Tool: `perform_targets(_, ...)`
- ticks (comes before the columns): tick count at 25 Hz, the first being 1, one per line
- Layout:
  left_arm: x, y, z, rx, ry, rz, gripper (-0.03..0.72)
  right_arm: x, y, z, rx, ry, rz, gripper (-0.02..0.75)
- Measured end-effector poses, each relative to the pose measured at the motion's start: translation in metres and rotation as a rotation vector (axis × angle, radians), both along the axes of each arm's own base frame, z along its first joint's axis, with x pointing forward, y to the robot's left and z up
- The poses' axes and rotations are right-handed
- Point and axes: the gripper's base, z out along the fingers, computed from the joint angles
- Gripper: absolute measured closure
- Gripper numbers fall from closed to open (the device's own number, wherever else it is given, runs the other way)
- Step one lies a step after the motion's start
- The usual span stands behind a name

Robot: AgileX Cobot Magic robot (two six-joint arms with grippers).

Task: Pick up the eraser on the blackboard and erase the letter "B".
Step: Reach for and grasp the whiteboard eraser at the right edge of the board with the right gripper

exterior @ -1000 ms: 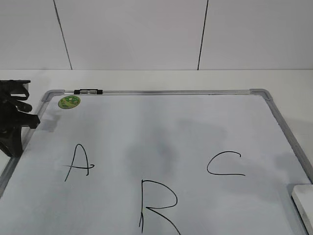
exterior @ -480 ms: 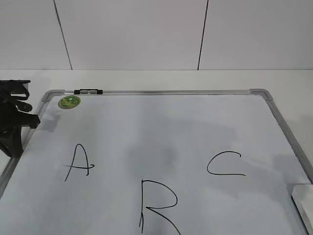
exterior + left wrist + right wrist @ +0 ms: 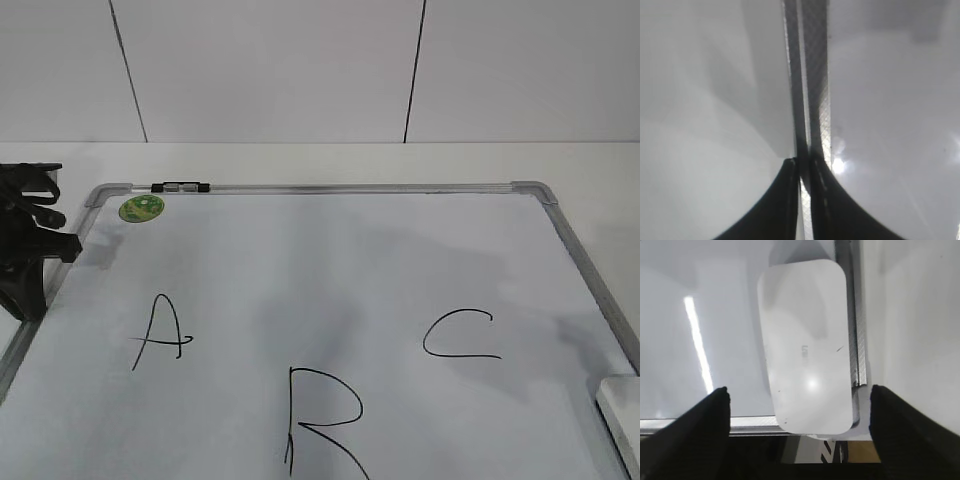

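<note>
The right claw is hanging wide open over the eraser in the whiteboard's near right corner, ready to grab it.

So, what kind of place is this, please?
Probably a robot test bench, not a classroom: a whiteboard lies flat on a plain white table, an open gripper hangs above the eraser, and bare wall panels stand behind.
</note>
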Motion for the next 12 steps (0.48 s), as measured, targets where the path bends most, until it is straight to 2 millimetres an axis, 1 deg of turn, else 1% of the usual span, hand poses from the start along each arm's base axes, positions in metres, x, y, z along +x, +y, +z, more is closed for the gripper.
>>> perform_targets(6,0.000,0.000,0.000,0.000,0.000,0.000,0.664,0.017,-0.002,-0.023,-0.021,0.090,0.023,0.068)
perform_targets(12,0.000,0.000,0.000,0.000,0.000,0.000,0.663,0.026,0.000,-0.038,0.003,0.134,0.029,0.068)
